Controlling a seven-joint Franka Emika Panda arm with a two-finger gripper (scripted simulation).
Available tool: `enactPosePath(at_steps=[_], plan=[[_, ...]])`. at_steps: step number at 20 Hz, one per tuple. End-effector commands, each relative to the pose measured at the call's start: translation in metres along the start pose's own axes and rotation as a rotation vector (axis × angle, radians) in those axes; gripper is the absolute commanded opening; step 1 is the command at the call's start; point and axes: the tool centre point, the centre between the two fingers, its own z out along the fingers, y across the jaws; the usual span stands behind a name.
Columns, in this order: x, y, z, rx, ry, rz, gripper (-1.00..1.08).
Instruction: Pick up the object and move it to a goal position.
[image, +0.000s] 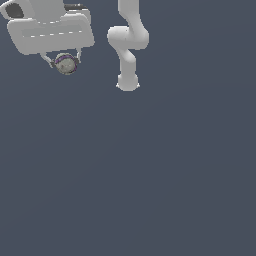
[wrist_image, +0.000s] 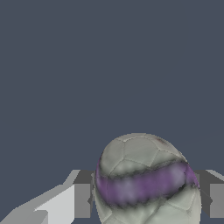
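Note:
The object is a small greyish-beige ball (image: 66, 63) with a purple band around it. It sits between the two fingers of my white gripper (image: 65, 61) near the top of the exterior view's left side. In the wrist view the ball (wrist_image: 144, 179) fills the space between the grey fingers (wrist_image: 82, 199), touching both. My gripper is shut on the ball and holds it above the floor.
The arm's white links and base (image: 128, 80) stand at the top middle of the exterior view. A plain dark blue-grey floor (image: 150, 175) spreads under everything.

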Motion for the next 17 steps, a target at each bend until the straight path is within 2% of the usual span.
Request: enactPosePath(at_steps=[1, 8, 17], plan=[[-0.008, 0.011, -0.02, 0.0, -0.001, -0.001, -1.0], [-0.022, 0.033, -0.055, -0.002, -0.001, -0.001, -1.0], [-0.027, 0.042, -0.069, -0.002, -0.002, -0.001, -1.0]])
